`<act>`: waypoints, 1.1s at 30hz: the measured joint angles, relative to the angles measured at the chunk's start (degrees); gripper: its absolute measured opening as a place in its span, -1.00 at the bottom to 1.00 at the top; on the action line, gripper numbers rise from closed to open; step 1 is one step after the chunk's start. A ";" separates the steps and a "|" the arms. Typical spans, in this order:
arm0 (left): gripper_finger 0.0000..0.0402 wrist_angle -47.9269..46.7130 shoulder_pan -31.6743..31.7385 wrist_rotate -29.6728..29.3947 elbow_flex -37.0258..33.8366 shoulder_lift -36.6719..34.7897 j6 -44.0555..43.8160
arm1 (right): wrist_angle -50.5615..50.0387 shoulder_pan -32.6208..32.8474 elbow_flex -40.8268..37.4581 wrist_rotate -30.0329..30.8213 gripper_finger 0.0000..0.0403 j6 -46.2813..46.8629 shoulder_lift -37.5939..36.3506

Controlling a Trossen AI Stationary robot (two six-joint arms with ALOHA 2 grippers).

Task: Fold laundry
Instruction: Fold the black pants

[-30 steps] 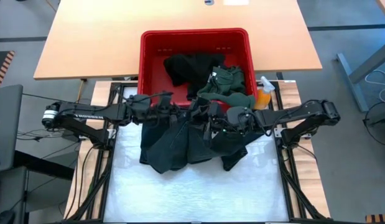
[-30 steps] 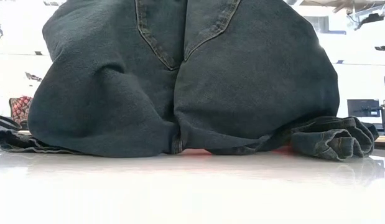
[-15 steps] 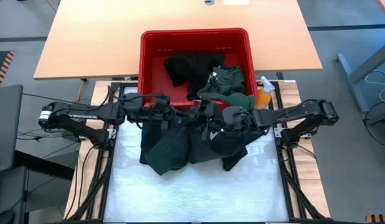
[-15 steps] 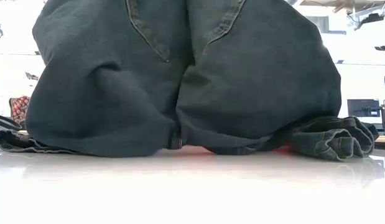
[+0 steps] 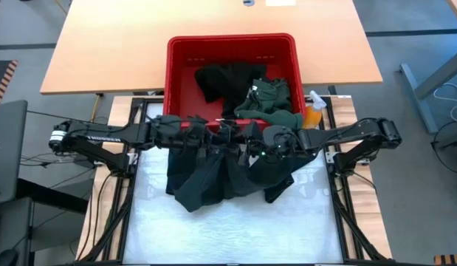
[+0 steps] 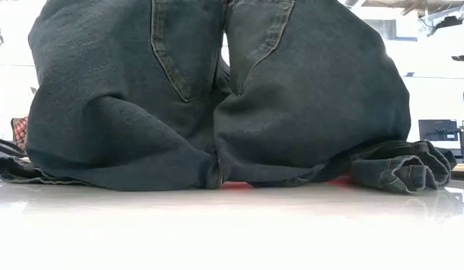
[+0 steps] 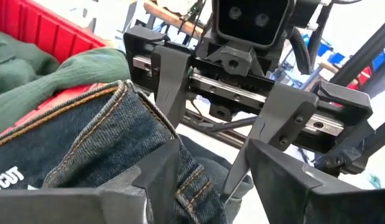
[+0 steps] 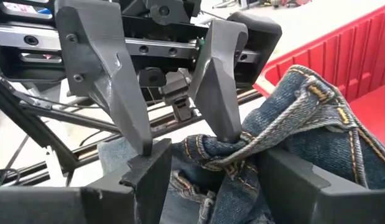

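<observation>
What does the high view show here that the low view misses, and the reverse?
Only the high view shows the red basket holding a black garment and a green shirt, an orange spray bottle, and the left gripper and right gripper meeting over the jeans' waistband. Only the low view shows the jeans' seat seams, a rolled cuff on the table, and the room behind. Both show the dark jeans heaped on the white table.

left pincer opened, jeans apparently sagging
</observation>
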 joint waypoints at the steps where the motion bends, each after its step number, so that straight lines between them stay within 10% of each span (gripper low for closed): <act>1: -0.08 0.61 0.00 0.42 -0.03 0.02 0.55 | 0.24 0.02 0.00 0.53 0.26 0.04 0.05; 13: -0.10 1.09 0.15 3.47 -0.14 0.17 1.10 | 0.95 -0.85 0.00 3.39 0.19 4.83 0.29; 22: -0.10 2.05 0.20 6.21 -0.31 0.25 0.55 | 0.39 -1.27 0.02 3.24 -0.72 4.96 1.25; 33: -0.10 -3.70 4.95 4.08 -0.26 -9.44 2.73 | -6.88 -1.62 0.11 5.15 -0.72 2.52 -3.26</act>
